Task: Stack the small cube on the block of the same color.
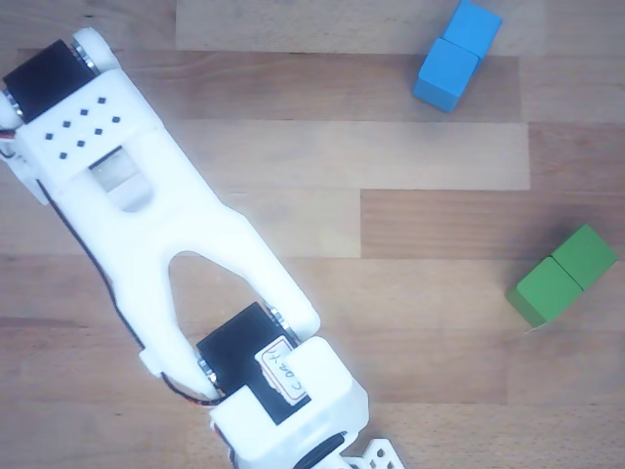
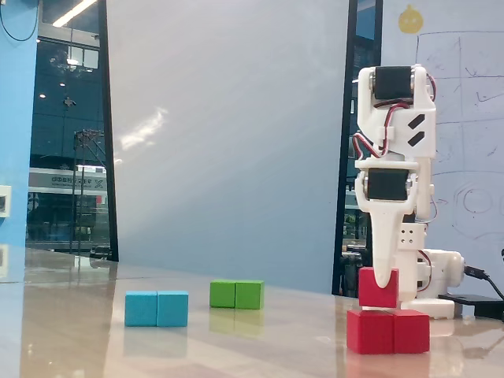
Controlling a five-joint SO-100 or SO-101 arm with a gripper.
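Observation:
In the fixed view my gripper (image 2: 384, 280) points straight down and is shut on the small red cube (image 2: 368, 298). One white finger (image 2: 385, 264) lies across the cube's front face. The cube sits at, or a hair above, the top of the left half of the red two-cube block (image 2: 388, 331), which lies on the table at the right. I cannot tell whether they touch. In the other view, from above, the white arm (image 1: 195, 244) and the blue and green blocks show; the red cube, the red block and the fingertips are out of view at the bottom edge.
A blue two-cube block (image 2: 157, 308) (image 1: 456, 55) lies on the table to the left, and a green one (image 2: 236, 294) (image 1: 562, 276) lies to the right of it, a little farther back. The arm's base (image 2: 429, 276) stands behind the red block. The table is wood (image 1: 391, 176).

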